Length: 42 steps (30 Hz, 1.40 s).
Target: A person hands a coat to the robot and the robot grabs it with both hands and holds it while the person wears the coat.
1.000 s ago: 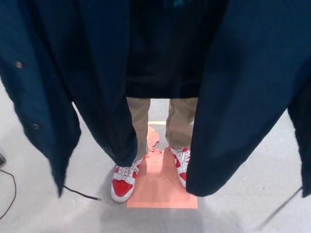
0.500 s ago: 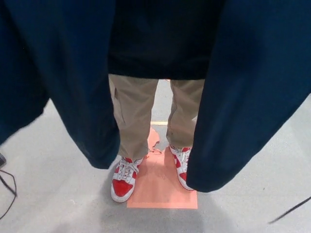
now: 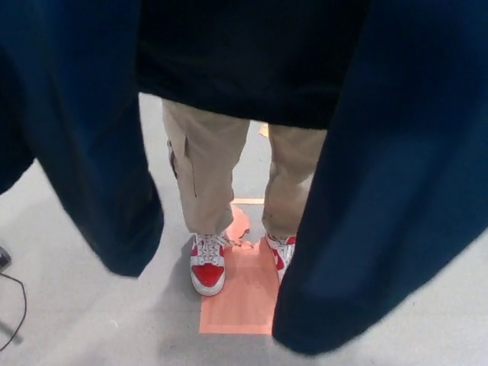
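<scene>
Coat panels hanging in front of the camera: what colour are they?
Dark navy blue, plain, no pattern visible. The coat shows best in the head view.

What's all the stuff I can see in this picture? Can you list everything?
coat: one, dark navy blue, hanging in two panels down the picture's left and right sides, filling most of the view.
floor mat: one, salmon orange, on the floor under the person's feet.
floor: light grey, all around.
cable: one, black, at the lower left edge on the floor.
coat's middle part: one, dark, upper middle between the coat panels.
person's trousers: one pair, khaki.
person's sneakers: two, red and white, standing on the mat.
robot's hands: not in view.
</scene>
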Available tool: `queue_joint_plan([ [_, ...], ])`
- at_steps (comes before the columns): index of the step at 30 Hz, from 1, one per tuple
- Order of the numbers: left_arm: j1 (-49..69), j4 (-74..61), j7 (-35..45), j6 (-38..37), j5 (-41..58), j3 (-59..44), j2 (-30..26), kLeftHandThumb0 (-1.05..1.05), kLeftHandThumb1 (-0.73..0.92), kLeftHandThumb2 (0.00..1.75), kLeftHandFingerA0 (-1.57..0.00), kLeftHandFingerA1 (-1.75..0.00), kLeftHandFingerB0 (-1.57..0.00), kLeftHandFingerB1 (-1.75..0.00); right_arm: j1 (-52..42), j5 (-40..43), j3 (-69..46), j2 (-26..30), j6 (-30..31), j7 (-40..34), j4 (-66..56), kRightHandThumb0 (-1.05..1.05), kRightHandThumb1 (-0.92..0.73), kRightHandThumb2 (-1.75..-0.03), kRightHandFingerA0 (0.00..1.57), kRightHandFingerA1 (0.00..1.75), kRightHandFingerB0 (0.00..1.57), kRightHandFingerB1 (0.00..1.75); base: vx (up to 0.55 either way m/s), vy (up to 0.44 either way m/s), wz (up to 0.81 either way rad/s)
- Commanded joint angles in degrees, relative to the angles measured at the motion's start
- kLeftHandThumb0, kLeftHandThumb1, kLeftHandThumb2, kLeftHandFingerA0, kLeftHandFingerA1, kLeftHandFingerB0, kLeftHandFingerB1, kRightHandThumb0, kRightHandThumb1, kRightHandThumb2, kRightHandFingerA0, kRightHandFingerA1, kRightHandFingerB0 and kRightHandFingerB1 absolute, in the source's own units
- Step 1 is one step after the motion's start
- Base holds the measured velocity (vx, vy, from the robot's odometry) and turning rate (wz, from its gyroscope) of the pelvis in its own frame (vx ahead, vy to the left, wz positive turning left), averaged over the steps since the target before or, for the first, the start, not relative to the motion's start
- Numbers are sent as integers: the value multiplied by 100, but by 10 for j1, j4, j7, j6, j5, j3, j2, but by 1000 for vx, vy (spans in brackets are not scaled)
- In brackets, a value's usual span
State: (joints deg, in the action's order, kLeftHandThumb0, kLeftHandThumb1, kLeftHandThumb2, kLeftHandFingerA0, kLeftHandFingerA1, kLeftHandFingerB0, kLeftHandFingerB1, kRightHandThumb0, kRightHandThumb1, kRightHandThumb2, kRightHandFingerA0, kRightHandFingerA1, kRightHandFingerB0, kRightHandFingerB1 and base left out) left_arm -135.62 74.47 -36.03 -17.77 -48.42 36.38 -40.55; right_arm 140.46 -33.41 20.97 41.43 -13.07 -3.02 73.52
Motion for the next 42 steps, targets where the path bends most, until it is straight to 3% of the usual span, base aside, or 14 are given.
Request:
queue_joint_plan([
  [1, -24, 30, -32, 52, -29, -3, -45, -49, 74, 63, -98, -175, -68, -160, 28, -34, -1, 64, 27, -77, 19, -44, -84, -65, 90, 175, 68, 168, 0, 0, 0],
  [17, -24, 36, -41, 51, -55, -1, -51, -46, 77, 64, -93, -175, -62, -166, 33, -49, 3, 62, 30, -73, 26, -48, -83, -65, 92, 175, 75, 162, 0, 0, 0],
  [20, -22, 38, -32, 54, -49, -10, -49, -52, 74, 63, -89, -175, -62, -157, 32, -49, 0, 64, 28, -74, 26, -45, -82, -66, 93, 175, 77, 164, 0, 0, 0],
  [24, -25, 37, -30, 50, -61, -3, -52, -49, 74, 63, -92, -175, -64, -163, 31, -48, -6, 66, 30, -74, 26, -43, -82, -65, 88, 175, 74, 160, 0, 0, 0],
  [29, -23, 40, -30, 58, -62, -6, -49, -52, 80, 65, -93, -175, -64, -165, 28, -49, -14, 67, 26, -72, 26, -46, -83, -64, 92, 175, 69, 172, 0, 0, 0],
  [35, -23, 39, -51, 59, -72, 0, -49, -51, 74, 63, -96, -175, -65, -168, 29, -54, -16, 65, 28, -72, 27, -46, -83, -65, 89, 175, 72, 161, 0, 0, 0],
  [42, -20, 40, -22, 59, -56, -17, -47, -50, 75, 63, -90, -175, -63, -159, 27, -56, -16, 64, 26, -69, 27, -44, -83, -65, 91, 175, 77, 160, 0, 0, 0],
])
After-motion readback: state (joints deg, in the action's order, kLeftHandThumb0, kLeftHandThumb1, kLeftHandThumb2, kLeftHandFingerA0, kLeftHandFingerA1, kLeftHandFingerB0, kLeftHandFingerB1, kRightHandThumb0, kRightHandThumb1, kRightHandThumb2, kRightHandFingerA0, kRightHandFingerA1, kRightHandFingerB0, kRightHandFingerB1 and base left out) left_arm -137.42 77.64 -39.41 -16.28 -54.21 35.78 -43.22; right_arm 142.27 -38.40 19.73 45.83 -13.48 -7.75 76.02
